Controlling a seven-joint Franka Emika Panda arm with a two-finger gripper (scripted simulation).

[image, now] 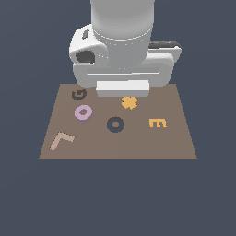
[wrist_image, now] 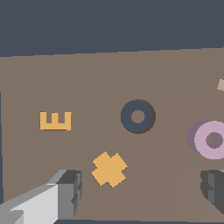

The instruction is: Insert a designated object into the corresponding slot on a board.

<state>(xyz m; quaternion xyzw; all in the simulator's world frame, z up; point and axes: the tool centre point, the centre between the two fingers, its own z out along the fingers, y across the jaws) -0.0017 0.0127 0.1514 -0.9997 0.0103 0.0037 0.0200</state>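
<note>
Background is a plain dark blue-grey table (image: 27,198), featureless, carrying a flat brown rectangular board (image: 175,143). The arm's fingers (wrist_image: 142,192) hang above the board's far side in the exterior view, spread wide and holding nothing; the wrist view shows one grey finger (wrist_image: 65,192) and the dark tip of the other at opposite edges, with the orange cross between them.

The designated piece, a small pale pink-lilac flat ring with a round centre hole (wrist_image: 213,140), lies flat on the board just ahead of the dark-tipped finger, not between the two. The target, a dark navy ring-shaped recess (wrist_image: 138,116), lies ahead of the gap between the fingers, apart from the pink ring and unfilled. An orange cross-shaped piece (wrist_image: 109,169) sits closest to the grey finger. An orange E shape (wrist_image: 55,120), a dark G-shaped recess (image: 79,94) and a pale tan L shape (image: 61,140) are farther out.

Assessment: no stage is complete. The ring is ungrasped and the slot is open. Remaining work: centre over the ring, descend, grip, carry it to the recess and seat it.
</note>
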